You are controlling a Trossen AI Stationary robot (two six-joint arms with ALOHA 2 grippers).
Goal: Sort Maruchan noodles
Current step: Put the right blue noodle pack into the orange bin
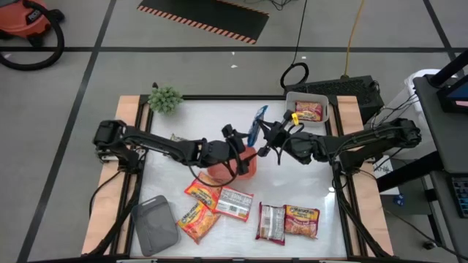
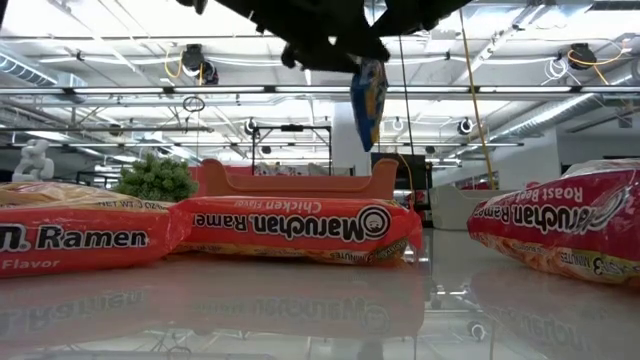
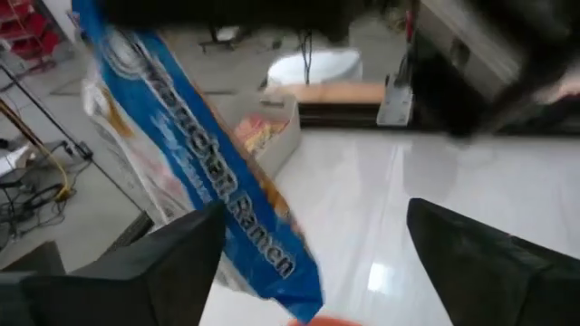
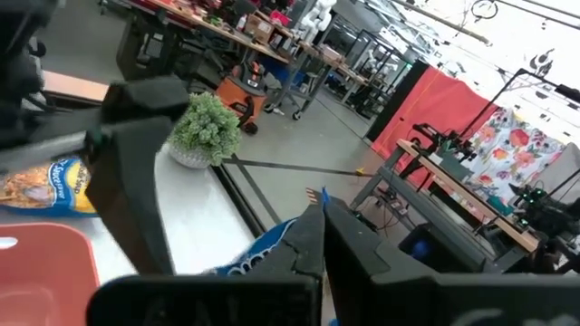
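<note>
At the near edge of the tabletop (image 1: 307,183) lie 5 Maruchan packets (image 1: 219,201), flat and unsorted, with a grey tray (image 1: 155,225) at the near left. Farther in, over the red tray (image 1: 235,166) at the middle, a blue packet (image 1: 257,124) hangs upright in the air. The right gripper (image 1: 269,135) is pinching its top edge, fingers pressed together on it; the left gripper (image 1: 235,142) stands spread just beside it. This looks like a handover. Next, the left gripper likely takes it from the right. At the far right, a clear tray (image 1: 322,102) holds 1 red packet (image 1: 308,111).
</note>
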